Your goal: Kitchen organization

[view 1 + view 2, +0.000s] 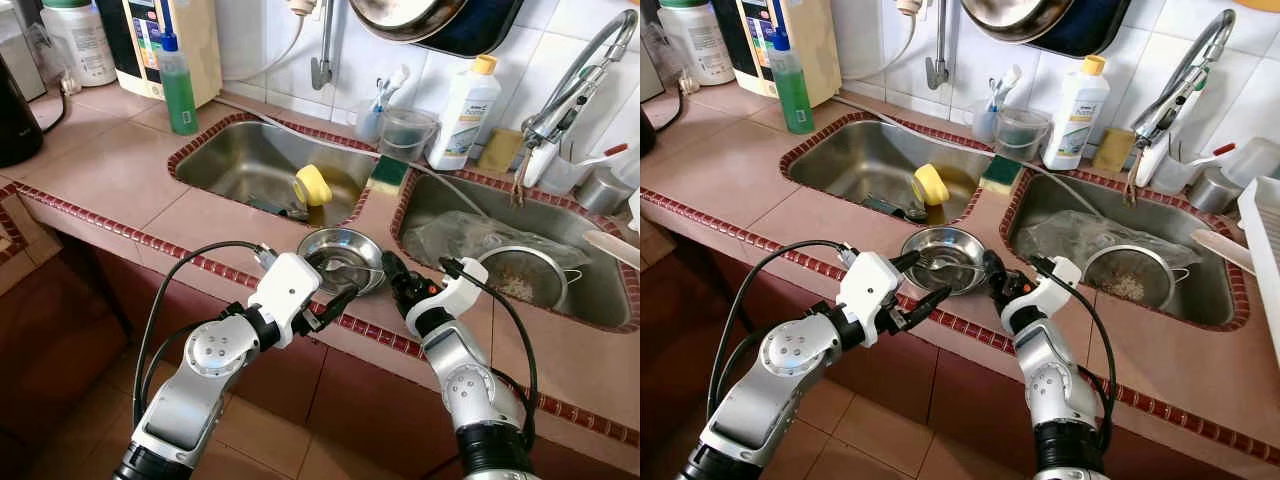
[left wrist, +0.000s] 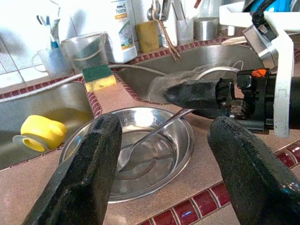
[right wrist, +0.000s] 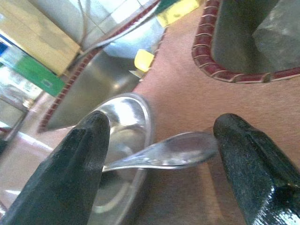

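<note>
A steel bowl (image 1: pixel 322 240) stands on the tiled counter between two sinks, close to the front edge. A metal spoon (image 2: pixel 154 133) lies in it, its handle (image 3: pixel 173 151) sticking out over the rim towards my right gripper. My left gripper (image 1: pixel 340 276) is open at the bowl's near left side, one finger at the rim and the other lower, by the counter edge. Open as well, my right gripper (image 1: pixel 392 268) sits just right of the bowl, and the spoon's handle end lies between its spread fingers (image 3: pixel 248 159).
The left sink (image 1: pixel 230 160) holds a yellow object (image 1: pixel 312 185). The right sink (image 1: pixel 600 300) holds a strainer (image 1: pixel 520 275) and clear plastic. A green bottle (image 1: pixel 179 85), sponge (image 1: pixel 390 172), plastic cup (image 1: pixel 405 135), detergent bottle (image 1: pixel 463 115) and faucet (image 1: pixel 575 80) line the back.
</note>
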Motion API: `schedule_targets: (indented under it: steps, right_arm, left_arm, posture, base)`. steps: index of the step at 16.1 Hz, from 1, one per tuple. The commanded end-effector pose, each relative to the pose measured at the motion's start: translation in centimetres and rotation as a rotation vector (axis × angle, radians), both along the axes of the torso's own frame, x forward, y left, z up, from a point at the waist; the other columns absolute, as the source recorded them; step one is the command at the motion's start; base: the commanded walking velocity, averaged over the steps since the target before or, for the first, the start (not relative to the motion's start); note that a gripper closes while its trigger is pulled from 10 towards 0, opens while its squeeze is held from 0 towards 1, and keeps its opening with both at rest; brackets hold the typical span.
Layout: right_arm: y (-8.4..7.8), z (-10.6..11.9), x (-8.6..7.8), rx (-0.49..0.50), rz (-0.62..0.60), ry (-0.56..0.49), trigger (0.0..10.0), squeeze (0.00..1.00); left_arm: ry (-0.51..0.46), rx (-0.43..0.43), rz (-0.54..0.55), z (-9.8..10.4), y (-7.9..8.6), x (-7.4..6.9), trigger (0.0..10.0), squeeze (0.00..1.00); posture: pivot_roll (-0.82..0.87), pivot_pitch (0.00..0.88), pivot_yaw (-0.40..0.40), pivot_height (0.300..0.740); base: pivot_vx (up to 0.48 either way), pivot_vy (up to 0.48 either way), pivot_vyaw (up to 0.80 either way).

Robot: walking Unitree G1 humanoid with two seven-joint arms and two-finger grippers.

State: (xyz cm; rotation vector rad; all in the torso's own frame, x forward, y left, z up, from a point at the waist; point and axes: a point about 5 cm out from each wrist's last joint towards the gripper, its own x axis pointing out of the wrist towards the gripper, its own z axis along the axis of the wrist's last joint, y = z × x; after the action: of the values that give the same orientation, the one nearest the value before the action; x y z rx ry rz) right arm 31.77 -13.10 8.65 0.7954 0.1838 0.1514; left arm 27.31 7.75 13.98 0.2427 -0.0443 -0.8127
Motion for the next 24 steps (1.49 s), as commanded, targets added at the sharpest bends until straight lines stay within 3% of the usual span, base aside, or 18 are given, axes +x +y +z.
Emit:
schedule_targets:
  steps: [1, 8, 9, 11, 24]
  right_arm:
    - [0.02, 1.01, 0.12, 0.057, 0.014, -0.041, 10.0, 0.0]
    - [-0.02, 1.07, 0.21, 0.228, 0.016, -0.012, 9.9, 0.0]
    - [-0.18, 1.03, 0.25, 0.251, 0.006, -0.004, 5.3, 0.0]
    - [-0.28, 1.01, 0.3, 0.281, -0.002, 0.001, 0.0, 0.0]
    - [-0.12, 0.69, 0.29, 0.319, -0.009, 0.03, 0.0, 0.0]
  left_arm:
    - [-0.023, 0.002, -0.03, 0.52, -0.63, -0.13, 10.0, 0.0]
    - [-0.006, 0.016, -0.059, 0.05, -0.82, -0.67, 10.0, 0.0]
    - [-0.006, 0.016, -0.058, 0.06, -0.81, -0.65, 10.0, 0.0]
    - [-0.006, 0.013, -0.055, 0.11, -0.79, -0.59, 10.0, 0.0]
    - [-0.01, 0.006, -0.036, 0.41, -0.59, -0.41, 10.0, 0.0]
  posture:
    - [0.01, 0.0, -0.097, 0.74]
    - [0.02, 0.0, -0.105, 0.74]
    - [0.02, 0.0, -0.105, 0.74]
    - [0.02, 0.0, -0.106, 0.74]
    - [0.03, 0.0, -0.105, 0.74]
  base:
    - [0.0, 0.0, 0.0]
    - [0.0, 0.0, 0.0]
    - [0.0, 0.0, 0.0]
    - [0.0, 0.0, 0.0]
    - [0.0, 0.0, 0.0]
